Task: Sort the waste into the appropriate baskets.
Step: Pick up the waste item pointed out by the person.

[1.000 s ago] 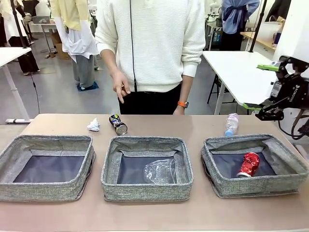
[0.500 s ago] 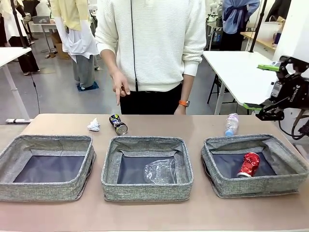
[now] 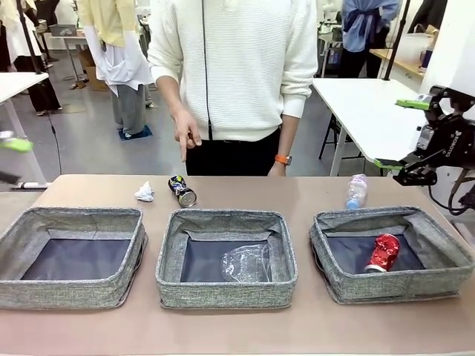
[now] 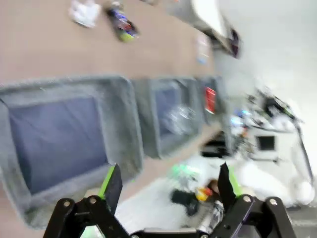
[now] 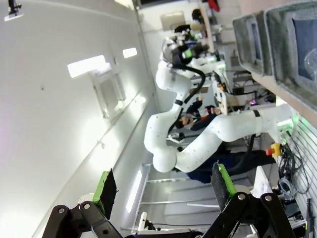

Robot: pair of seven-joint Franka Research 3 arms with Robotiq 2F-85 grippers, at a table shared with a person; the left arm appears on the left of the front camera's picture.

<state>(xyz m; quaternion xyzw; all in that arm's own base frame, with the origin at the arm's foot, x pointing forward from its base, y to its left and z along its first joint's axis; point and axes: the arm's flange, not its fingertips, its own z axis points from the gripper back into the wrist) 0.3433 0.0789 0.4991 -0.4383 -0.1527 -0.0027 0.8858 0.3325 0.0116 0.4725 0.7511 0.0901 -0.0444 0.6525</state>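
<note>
Left fingers newly entered from left, raised, spread, empty; right fingers raised, spread, empty.

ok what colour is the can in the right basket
Shiny red, that crumpled metal drink can; the front view shows it best.

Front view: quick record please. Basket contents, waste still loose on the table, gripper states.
left basket: no waste inside
middle basket: clear plastic cup
right basket: red can
loose on table, behind the baskets: paper wad, dark can, bottle
left gripper: open, nothing held
right gripper: open, nothing held
</note>
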